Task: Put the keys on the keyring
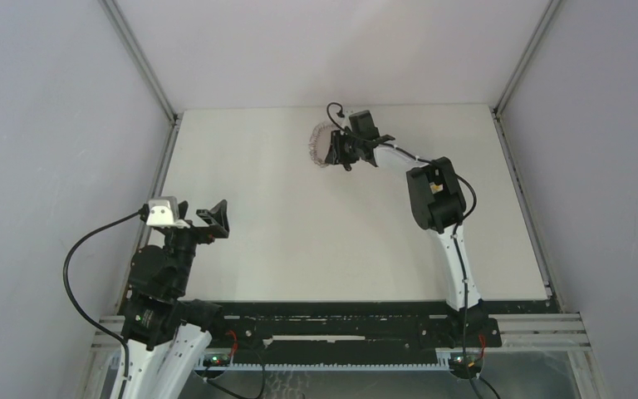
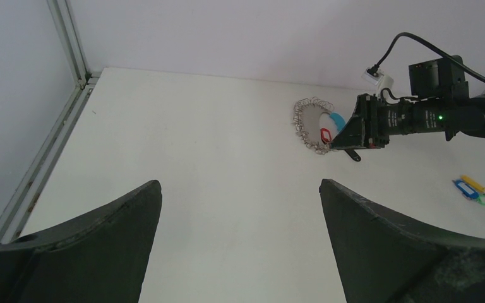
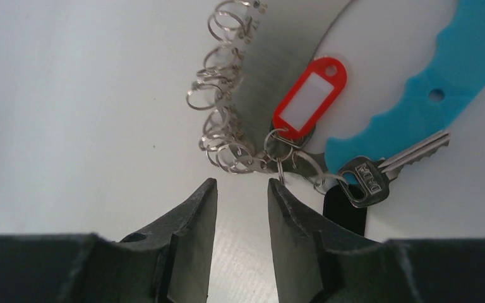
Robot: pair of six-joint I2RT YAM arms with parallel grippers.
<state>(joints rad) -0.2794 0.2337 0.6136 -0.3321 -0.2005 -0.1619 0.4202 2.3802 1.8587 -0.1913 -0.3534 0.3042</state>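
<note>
**Top external view.** A white bench [image 1: 299, 249] enclosed by grey walls [image 1: 41, 125]. The right arm reaches to the far edge. There the right pincer [image 1: 335, 152] hangs over the keyring [image 1: 319, 143], which lies near the middle of that edge. The left pincer [image 1: 214, 218] is by the left edge, well apart from the keyring. The keys cannot be made out here.

**Left wrist view.** The left pincer's jaws are spread wide with nothing between them. The keyring lies flat near the far edge, with the right pincer at its right-hand side. The keys [image 2: 475, 191], a small yellow, blue and green cluster, lie on the bench's right part, well apart from the keyring. Both appear nearer to the right arm.

**Right wrist view.** The right pincer's jaws stand a narrow gap apart, and only bare bench shows between them. Just beyond the fingertips lies the keyring's fringe of split rings [image 3: 224, 129]. The grey plate's long axis runs away from the pincer. A red tag [image 3: 309, 98], a cyan piece [image 3: 429, 107], a metal key [image 3: 379, 170] and a black bit [image 3: 344, 211] lie to its right. The nearest split ring sits just beside the right-hand fingertip, so any grasp probably depends on a slight advance toward that fringe.
</note>
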